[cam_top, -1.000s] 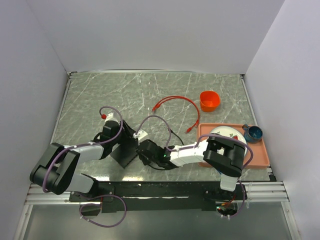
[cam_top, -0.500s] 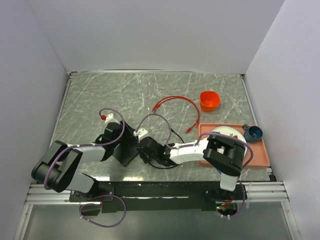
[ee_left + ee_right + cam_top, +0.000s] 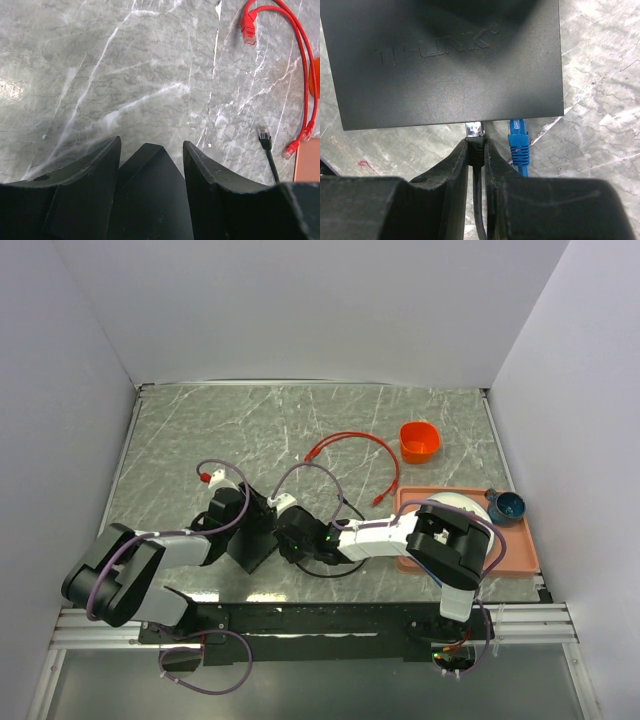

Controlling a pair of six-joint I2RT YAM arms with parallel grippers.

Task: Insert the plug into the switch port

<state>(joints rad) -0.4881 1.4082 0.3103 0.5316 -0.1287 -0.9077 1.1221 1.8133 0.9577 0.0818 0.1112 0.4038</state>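
Observation:
The switch box (image 3: 445,60) is a flat matte-black box with its port edge facing my right gripper (image 3: 476,142). That gripper is shut on the black boot of a plug (image 3: 475,129). The plug's clear tip meets the box edge at a port, just left of a blue plug (image 3: 518,140) seated in the same edge. My left gripper (image 3: 151,145) is partly open around a corner of the box (image 3: 150,195), one finger on each side. In the top view the box (image 3: 252,545) lies between my left gripper (image 3: 248,522) and my right gripper (image 3: 292,540).
A red cable (image 3: 350,440) and an orange cup (image 3: 420,441) lie farther back. A salmon-pink tray (image 3: 520,552) at the right holds a white dish (image 3: 462,506) and a blue cup (image 3: 507,506). The black cable's free end (image 3: 263,132) lies on the marble.
My right gripper has moved left, bringing the plug up against the box edge. My left gripper has shifted slightly right along the box.

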